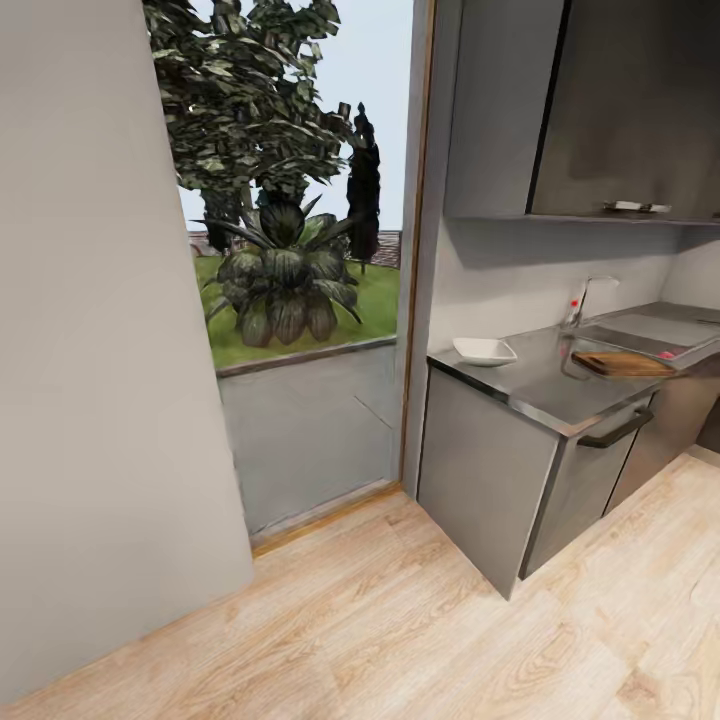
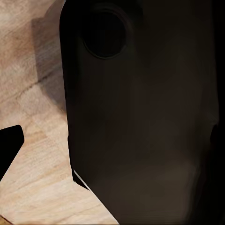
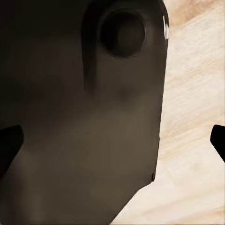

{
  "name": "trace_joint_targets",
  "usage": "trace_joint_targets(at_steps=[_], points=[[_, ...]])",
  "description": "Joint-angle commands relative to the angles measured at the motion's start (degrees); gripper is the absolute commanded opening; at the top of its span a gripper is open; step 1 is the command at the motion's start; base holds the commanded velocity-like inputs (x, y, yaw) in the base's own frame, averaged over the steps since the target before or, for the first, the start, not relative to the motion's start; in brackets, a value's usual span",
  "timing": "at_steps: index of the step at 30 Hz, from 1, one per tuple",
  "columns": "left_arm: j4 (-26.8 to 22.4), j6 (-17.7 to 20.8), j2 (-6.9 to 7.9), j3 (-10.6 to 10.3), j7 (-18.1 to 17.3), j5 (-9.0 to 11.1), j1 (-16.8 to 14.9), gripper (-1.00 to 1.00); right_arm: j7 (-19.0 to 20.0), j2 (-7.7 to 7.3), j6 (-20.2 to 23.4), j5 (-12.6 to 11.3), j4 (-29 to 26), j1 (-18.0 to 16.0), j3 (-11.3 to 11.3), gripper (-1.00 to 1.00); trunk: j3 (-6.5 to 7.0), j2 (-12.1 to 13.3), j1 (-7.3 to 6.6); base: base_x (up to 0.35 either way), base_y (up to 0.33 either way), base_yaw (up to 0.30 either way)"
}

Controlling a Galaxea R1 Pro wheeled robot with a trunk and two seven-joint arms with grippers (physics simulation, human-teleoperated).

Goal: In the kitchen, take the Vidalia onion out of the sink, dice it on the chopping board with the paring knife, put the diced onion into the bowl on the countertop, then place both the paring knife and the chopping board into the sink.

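Note:
At the right of the head view the grey countertop (image 1: 540,385) carries a shallow white bowl (image 1: 485,350) near its left end. The brown chopping board (image 1: 625,365) lies further right, in front of the sink (image 1: 650,332). A small pinkish-red spot (image 1: 667,354) at the basin's edge looks like the Vidalia onion. The paring knife is out of view. In the wrist views my left gripper (image 2: 112,140) and right gripper (image 3: 112,140) hang over the wooden floor beside a dark part of the robot, fingertips (image 3: 218,140) far apart, nothing held.
A chrome tap (image 1: 588,298) with a red knob stands behind the sink. Grey drawer fronts (image 1: 480,470) with a dark handle (image 1: 615,430) sit under the counter, wall cabinets (image 1: 590,110) above. A grey wall (image 1: 100,330) is close at left, and a glass door (image 1: 300,300) looks onto a garden.

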Motion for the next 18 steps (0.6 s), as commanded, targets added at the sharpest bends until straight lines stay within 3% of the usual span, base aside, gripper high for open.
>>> trace_joint_targets(at_steps=[1,9,18], points=[[-0.07,-0.09,-0.33,0.17,-0.09,0.25,-0.01,1.00,0.08,0.33,-0.11,-0.18,-0.33,-0.34,-0.09,1.00,-0.03,-0.02,0.00,0.000,0.000,0.000],[-0.99,-0.70,-0.37,0.36,0.01,0.20,-0.01,1.00,0.01,2.03,-0.31,-0.02,-1.53,-0.74,-0.09,1.00,-0.03,-0.02,0.00,0.000,0.000,0.000],[-3.82,-1.50,0.12,0.64,0.27,0.58,-0.01,1.00,-0.21,2.03,-1.91,0.23,-3.84,-0.78,-0.06,1.00,-0.03,-0.02,0.00,0.000,0.000,0.000]])
